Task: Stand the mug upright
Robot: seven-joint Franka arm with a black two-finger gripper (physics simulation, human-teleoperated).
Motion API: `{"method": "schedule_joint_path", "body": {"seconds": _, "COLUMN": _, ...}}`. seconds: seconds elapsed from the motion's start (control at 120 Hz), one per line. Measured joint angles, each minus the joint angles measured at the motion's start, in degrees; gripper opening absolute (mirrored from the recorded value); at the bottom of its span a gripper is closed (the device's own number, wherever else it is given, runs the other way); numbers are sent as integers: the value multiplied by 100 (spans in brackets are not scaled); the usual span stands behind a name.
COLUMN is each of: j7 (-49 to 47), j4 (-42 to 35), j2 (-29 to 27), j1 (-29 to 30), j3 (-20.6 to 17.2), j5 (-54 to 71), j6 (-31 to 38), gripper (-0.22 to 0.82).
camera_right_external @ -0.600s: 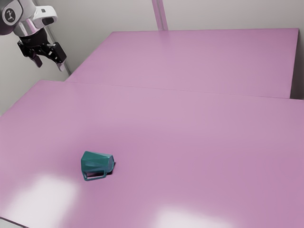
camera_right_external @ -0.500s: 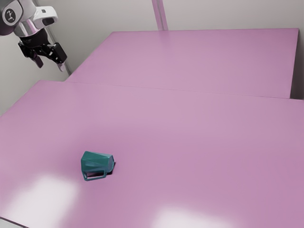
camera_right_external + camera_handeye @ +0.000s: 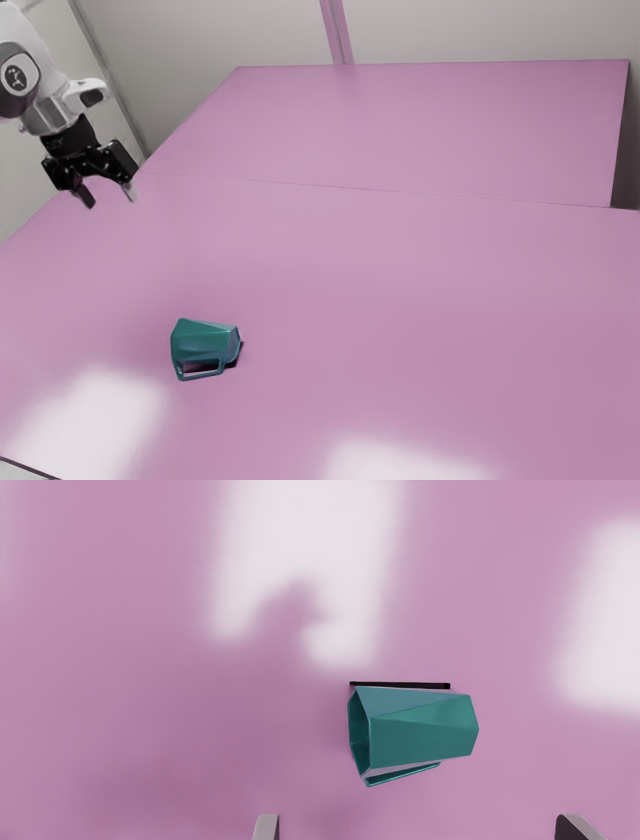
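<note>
Lying sideways, teal mug (image 3: 203, 341), inside table edges (image 3: 340, 188), spread gripper (image 3: 111, 201) well apart

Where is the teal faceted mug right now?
The teal faceted mug lies tipped on the glossy pink tabletop, toward the exterior view's left, lower in view than the open black claw.

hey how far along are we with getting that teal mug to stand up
Nothing looks done: the mug lies on its side on the pink table. Nothing is in hand: the gripper is open, clear of the mug. Left: grip the mug, turn it upright and release it standing on its base.
</note>
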Motion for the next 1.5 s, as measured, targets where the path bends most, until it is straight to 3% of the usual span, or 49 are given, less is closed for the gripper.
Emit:
{"method": "schedule_joint_path", "body": {"seconds": 0.158, "j7": -60, "j4": -762, "j2": 127, "j1": 445, "j3": 204, "j5": -900, "j6": -58, "gripper": 60}}
{"method": "schedule_joint_path", "body": {"seconds": 0.408, "j7": -99, "j4": -1425, "j2": 705, "j1": 637, "j3": 233, "j5": -1744, "j6": -104, "gripper": 60}}
{"method": "schedule_joint_path", "body": {"seconds": 1.0, "j7": -69, "j4": -1328, "j2": 2000, "j1": 726, "j3": 214, "j5": -2650, "j6": -28, "gripper": 60}}
{"method": "schedule_joint_path", "body": {"seconds": 1.433, "j7": -39, "j4": -1376, "j2": 2388, "j1": 678, "j3": 9, "j5": -3631, "j6": 4, "gripper": 60}}
{"method": "schedule_joint_path", "body": {"seconds": 1.5, "j7": -45, "j4": -1352, "j2": 2416, "j1": 675, "j3": -54, "j5": -3668, "j6": 13, "gripper": 51}}
